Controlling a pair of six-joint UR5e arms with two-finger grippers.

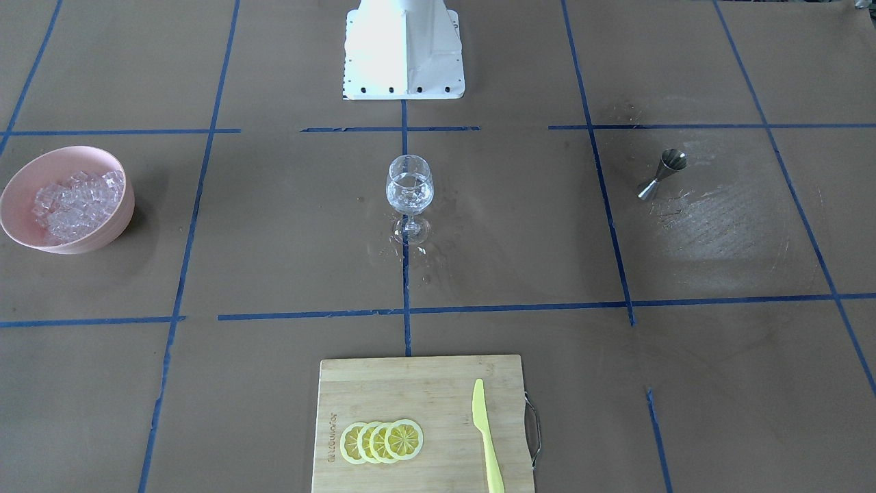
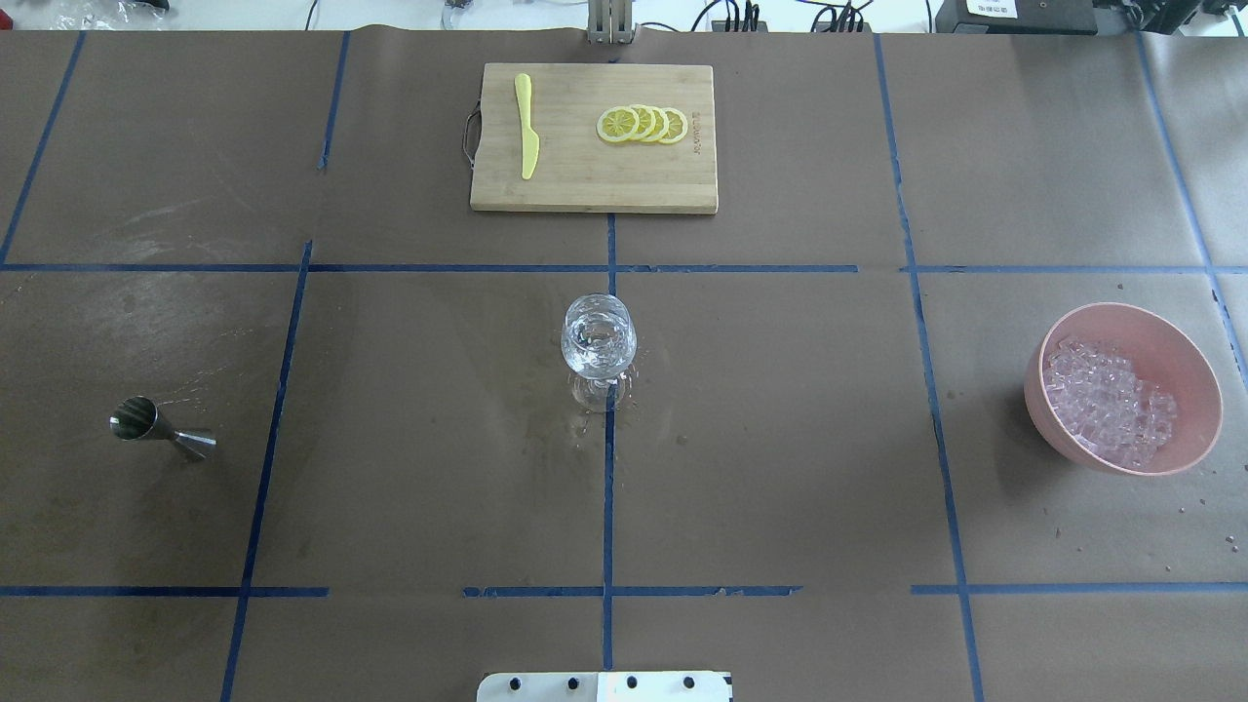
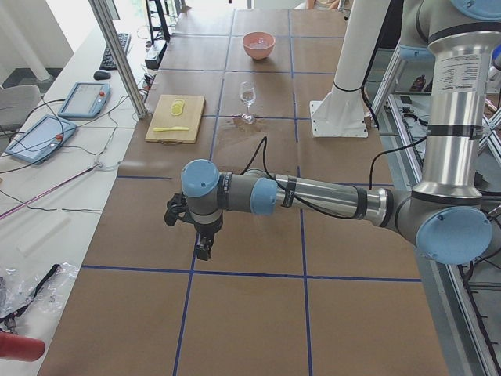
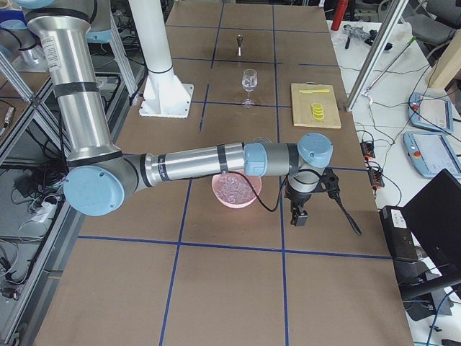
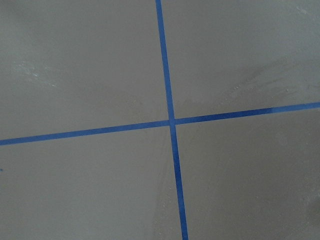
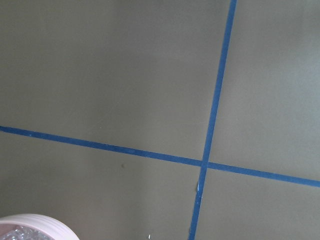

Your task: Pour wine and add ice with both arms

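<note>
**Front-facing view.** The stemmed glass (image 1: pixel 410 192) stands upright at table centre. The wine (image 1: pixel 409 200) sits in its lower half. We cannot tell whether any cubes are already in it. There are wet spots around the foot. The ice (image 1: pixel 75 202) is heaped in the pink bowl (image 1: pixel 109 233). The steel jigger (image 1: pixel 662 174) stands upright on the opposite side. No arm is in frame.

**Overhead view.** The jigger (image 2: pixel 161 429) is on the robot's left, the glass (image 2: pixel 600 336) is central, and the pink bowl (image 2: pixel 1180 351) of ice (image 2: pixel 1107 400) is on its right. Across the table lies a cutting board (image 2: pixel 585 190) with lemon slices (image 2: pixel 643 124) and a knife (image 2: pixel 526 136).

**Exterior left.** The left arm (image 3: pixel 321 197) is stretched out level. The left gripper (image 3: pixel 203 254) hangs fingers-down over bare paper, with nothing seen in it. We cannot tell its jaw width. The glass (image 3: pixel 247 98) lies well apart, farther along the table.

**Exterior right.** The right arm (image 4: pixel 191 166) passes over the bowl (image 4: pixel 238 202). The right gripper (image 4: pixel 299 220) hangs near the bowl, on the side away from the robot's base. Its width cannot be judged either.

**Wrist views.** The left shows only a tape cross (image 5: pixel 171 121). The right catches the bowl's rim (image 6: pixel 37 220) in its lower-left corner.

**Judgement.** The right arm is the nearer one for the ice. The bowl's mouth faces up, so the gripper should shift back toward the robot's base over the bowl, then descend.
</note>
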